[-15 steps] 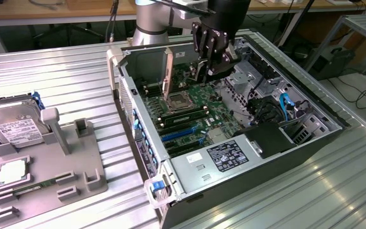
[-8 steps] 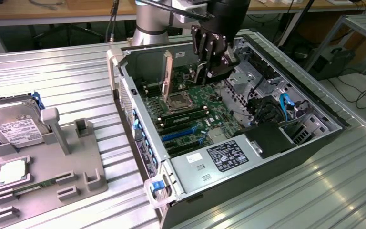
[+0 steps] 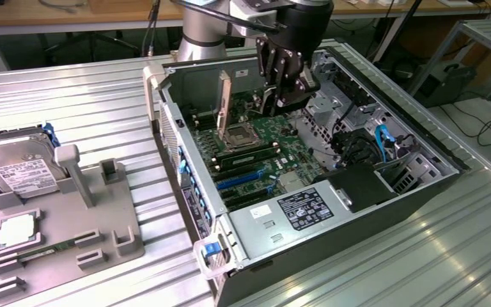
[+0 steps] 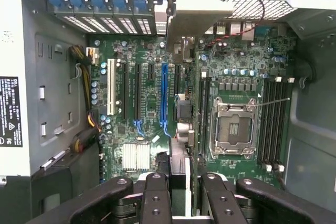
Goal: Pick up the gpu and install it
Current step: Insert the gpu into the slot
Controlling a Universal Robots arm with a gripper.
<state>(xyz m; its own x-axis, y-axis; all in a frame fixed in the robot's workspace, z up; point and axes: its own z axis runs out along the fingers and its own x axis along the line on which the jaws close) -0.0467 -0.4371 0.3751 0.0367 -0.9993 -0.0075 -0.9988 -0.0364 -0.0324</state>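
Green gpu [image 3: 225,102] upright inside case [image 3: 416,211].

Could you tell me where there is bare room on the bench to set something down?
Free: ribbed bench between hard drive and computer case, and right of the case. Crowded: grey fixture tray; inside the case, where the tool holds the gpu.

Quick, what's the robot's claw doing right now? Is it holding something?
Gripper: closed on the gpu, holding the card on its edge inside the open computer case, above the motherboard.
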